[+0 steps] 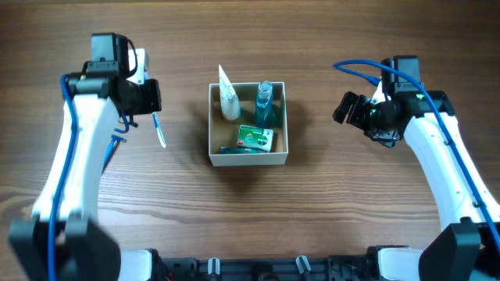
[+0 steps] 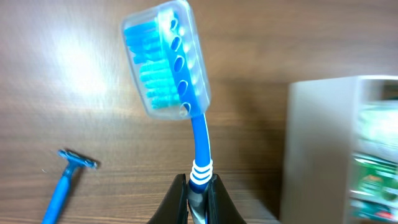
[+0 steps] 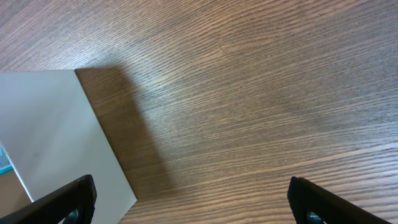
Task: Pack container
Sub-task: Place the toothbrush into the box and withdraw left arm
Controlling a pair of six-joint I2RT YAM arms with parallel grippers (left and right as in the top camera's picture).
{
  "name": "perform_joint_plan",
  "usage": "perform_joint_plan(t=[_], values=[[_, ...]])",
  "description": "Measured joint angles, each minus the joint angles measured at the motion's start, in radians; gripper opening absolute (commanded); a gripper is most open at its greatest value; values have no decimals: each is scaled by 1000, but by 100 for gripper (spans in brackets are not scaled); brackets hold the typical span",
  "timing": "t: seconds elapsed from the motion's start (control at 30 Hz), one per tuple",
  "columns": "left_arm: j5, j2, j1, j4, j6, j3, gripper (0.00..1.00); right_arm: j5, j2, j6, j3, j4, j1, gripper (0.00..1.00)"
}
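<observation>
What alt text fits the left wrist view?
The left hand grips a blue toothbrush by its handle, bristles under a clear cap, above a wooden table. A blue razor lies lower left; the white container stands at right.

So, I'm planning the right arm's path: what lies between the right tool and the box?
Nothing: in the overhead view only bare wooden table separates the right tool from the box.

even, bright light; a glare patch whitens the desk in the left wrist view, the container close by blurred.
</observation>
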Motion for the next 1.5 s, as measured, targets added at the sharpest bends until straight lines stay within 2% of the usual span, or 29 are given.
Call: perform_joint_plan(t=[0.07, 0.13, 0.27, 0.43, 0.6, 0.77, 0.87, 0.97, 1.03, 1.1, 1.17, 1.23, 1.27, 1.33, 1.4, 1.5], values=[[0, -114, -59, -16, 60, 2, 4, 0, 0, 0, 0, 4, 0, 100], [-5, -228, -174, -31, 196, 2, 4, 0, 0, 0, 0, 5, 0, 100], [-10, -306, -376, -39, 435, 2, 4, 0, 0, 0, 0, 15, 0, 100], [-15, -241, -576, -26, 713, 2, 4, 0, 0, 0, 0, 15, 0, 100], [-16, -42, -620, 34, 795, 2, 4, 0, 0, 0, 0, 15, 0, 100], [-15, 93, -626, 79, 802, 2, 5, 0, 0, 0, 0, 15, 0, 100], [-16, 118, -628, 79, 806, 2, 19, 0, 0, 0, 0, 19, 0, 100], [-15, 148, -627, 77, 813, 2, 50, 0, 0, 0, 0, 19, 0, 100], [-16, 151, -627, 74, 814, 2, 57, 0, 0, 0, 0, 19, 0, 100], [-24, 151, -628, 72, 815, 2, 72, 0, 0, 0, 0, 18, 0, 100], [-71, 117, -631, 66, 784, 1, 74, 0, 0, 0, 0, 18, 0, 100], [-125, 52, -630, 55, 715, 0, 77, 0, 0, 0, 0, 19, 0, 100], [-165, -37, -610, 31, 648, 0, 79, 0, 0, 0, 0, 18, 0, 100], [-197, -163, -508, -3, 543, 5, 81, 0, 0, 0, 0, 19, 0, 100], [-223, -211, -322, -22, 424, 10, 84, 0, 0, 0, 0, 18, 0, 100], [-195, -171, 51, -24, 257, -10, 94, 0, 0, 0, 0, 19, 0, 100]])
